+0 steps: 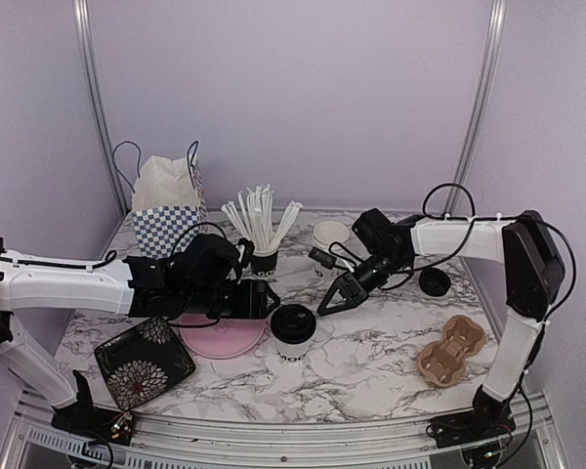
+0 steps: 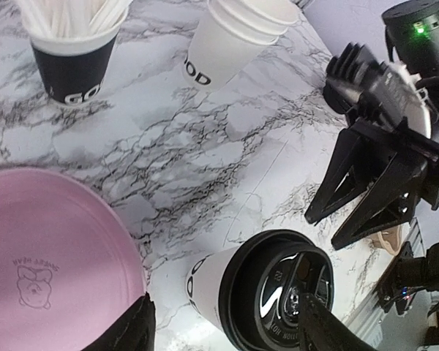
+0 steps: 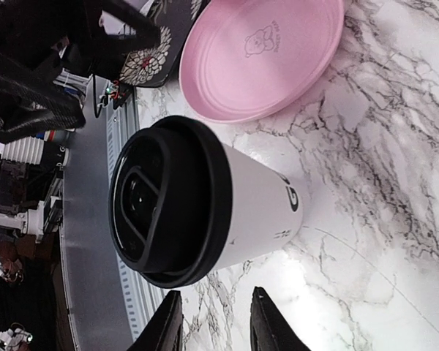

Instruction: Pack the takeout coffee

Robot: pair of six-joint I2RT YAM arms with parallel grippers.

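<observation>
Lidded cup (image 1: 293,327) (image 2: 227,292) (image 3: 256,212): upright on the marble table (image 1: 371,376), just beside the right edge of the pink plate (image 1: 220,340) (image 2: 51,270) (image 3: 263,51); white paper, black "GOOD" lettering, round black lid seated on top.
Stack of open cups (image 1: 330,239) (image 2: 230,36): behind and to the right of the pink plate, upright, no lid.
Loose lid (image 1: 434,282): flat on the table, well to the right of the pink plate.
Left gripper (image 1: 262,298) (image 2: 223,322): raised above the rear right rim of the pink plate; fingers spread wide apart, lidded cup showing between them in the left wrist view; contact with the cup cannot be told.
Right gripper (image 1: 329,305) (image 2: 325,230) (image 3: 212,322): right of the pink plate, just past the lidded cup, tilted down toward it; fingers apart, holding nothing, clear of the cup.
Black cup of white sticks (image 1: 264,259) (image 2: 77,62): upright, directly behind the pink plate.
Cardboard carrier (image 1: 451,349): far right of the pink plate, toward the near edge.
Flowered black tray (image 1: 144,360): just beside the left edge of the pink plate.
Checkered bag (image 1: 166,210): behind and left of the pink plate, at the rear.
</observation>
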